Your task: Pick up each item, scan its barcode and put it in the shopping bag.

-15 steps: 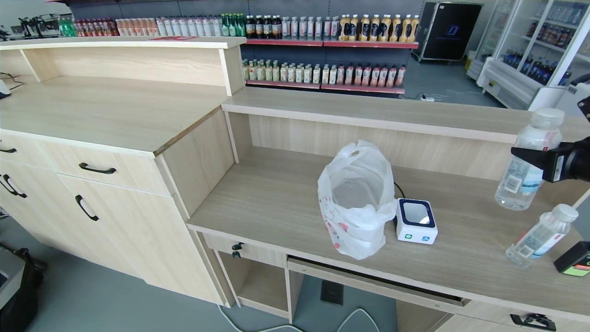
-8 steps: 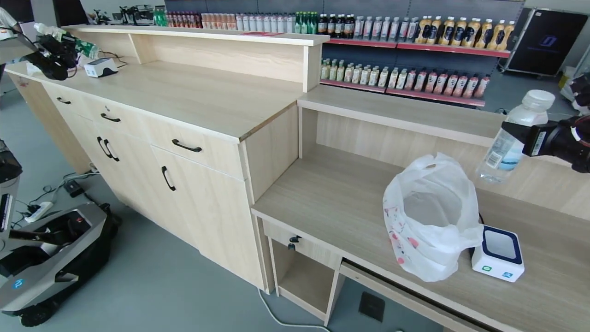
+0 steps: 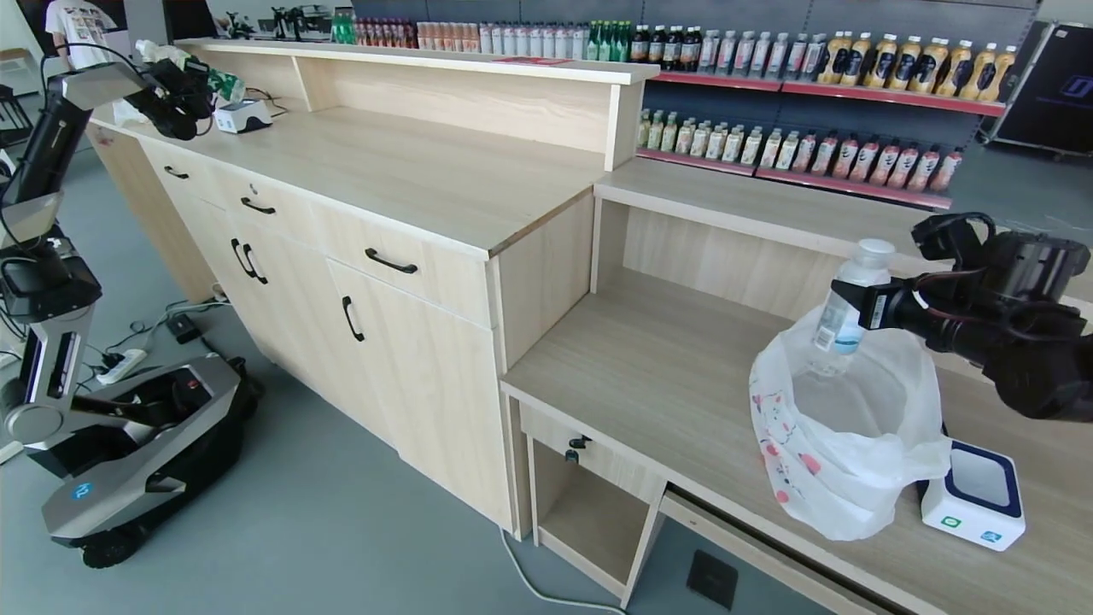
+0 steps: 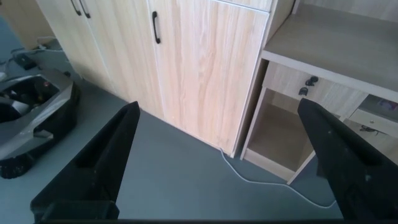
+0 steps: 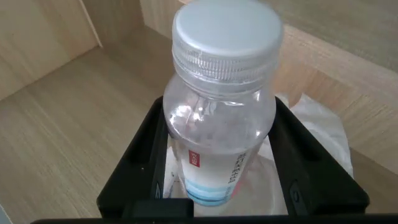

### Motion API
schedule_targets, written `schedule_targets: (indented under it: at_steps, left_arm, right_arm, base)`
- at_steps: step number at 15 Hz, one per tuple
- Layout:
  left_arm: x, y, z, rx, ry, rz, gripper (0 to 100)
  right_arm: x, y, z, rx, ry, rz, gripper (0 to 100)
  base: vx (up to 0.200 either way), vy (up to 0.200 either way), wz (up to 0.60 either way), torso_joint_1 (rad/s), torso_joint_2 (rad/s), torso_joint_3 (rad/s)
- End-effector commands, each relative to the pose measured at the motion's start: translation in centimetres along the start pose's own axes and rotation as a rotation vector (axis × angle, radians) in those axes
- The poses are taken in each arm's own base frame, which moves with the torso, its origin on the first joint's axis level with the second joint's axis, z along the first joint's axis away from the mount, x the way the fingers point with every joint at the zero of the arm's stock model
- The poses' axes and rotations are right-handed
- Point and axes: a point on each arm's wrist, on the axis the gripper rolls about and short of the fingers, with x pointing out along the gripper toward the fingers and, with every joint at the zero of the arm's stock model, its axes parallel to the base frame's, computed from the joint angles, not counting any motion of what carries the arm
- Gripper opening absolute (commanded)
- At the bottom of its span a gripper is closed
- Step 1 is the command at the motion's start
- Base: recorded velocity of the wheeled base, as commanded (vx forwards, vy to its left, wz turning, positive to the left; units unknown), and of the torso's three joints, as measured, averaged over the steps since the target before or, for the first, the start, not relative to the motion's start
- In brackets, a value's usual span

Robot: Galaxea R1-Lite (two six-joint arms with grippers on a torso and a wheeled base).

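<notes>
Pale wood-grain laminate makes up the long checkout counter, which steps down from a high cabinet run on the left to a lower work surface on the right. Behind it, along the far wall, stands dark shelving with red edges, lined with rows of drink bottles. A grey wheeled robot is parked on the floor at the near left, well apart from my work.

On the low surface, at the right, sits the white plastic shopping bag with small red prints, its mouth gaping upward. Just to its right, at the near edge, is the white box scanner with a dark blue rim, pressed up against the bag's side.

My right gripper comes in from the right, its black fingers pinching the clear plastic water bottle with a white cap around its upper body. I hold the bottle nearly upright, leaning slightly, directly over the bag's open mouth, towards the far rim. I cannot tell whether its base is already inside.

My left gripper is held high, facing the cabinet doors and the grey floor, fingers spread wide with nothing between them.
</notes>
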Motion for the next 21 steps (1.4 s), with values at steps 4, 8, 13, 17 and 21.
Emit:
schedule_targets:
  at_steps: [4,8,13,17,21]
  left_arm:
    - [0.0,0.0,0.0,0.000,0.002,0.000,100]
    - [0.0,0.0,0.0,0.000,0.002,0.002,100]
    - [0.0,0.0,0.0,0.000,0.002,0.000,100]
    - [0.0,0.0,0.0,0.000,0.002,0.000,100]
    - [0.0,0.0,0.0,0.000,0.002,0.000,100]
  right_arm:
    - [3.2,-0.2,-4.5,0.012,0.047,0.005,0]
    - [4.6,-0.5,-5.9,0.020,0.055,0.005,0]
    - [6.2,-0.3,-8.2,0.016,0.029,0.026,0]
    - [6.8,-0.3,-9.7,0.007,0.018,0.048,0]
    - [6.8,-0.6,-10.1,0.008,0.028,0.043,0]
  base:
    - [0.000,0.000,0.00,0.000,0.00,0.000]
    - [0.000,0.000,0.00,0.000,0.00,0.000]
    - [0.000,0.000,0.00,0.000,0.00,0.000]
    - [0.000,0.000,0.00,0.000,0.00,0.000]
    - [0.000,0.000,0.00,0.000,0.00,0.000]
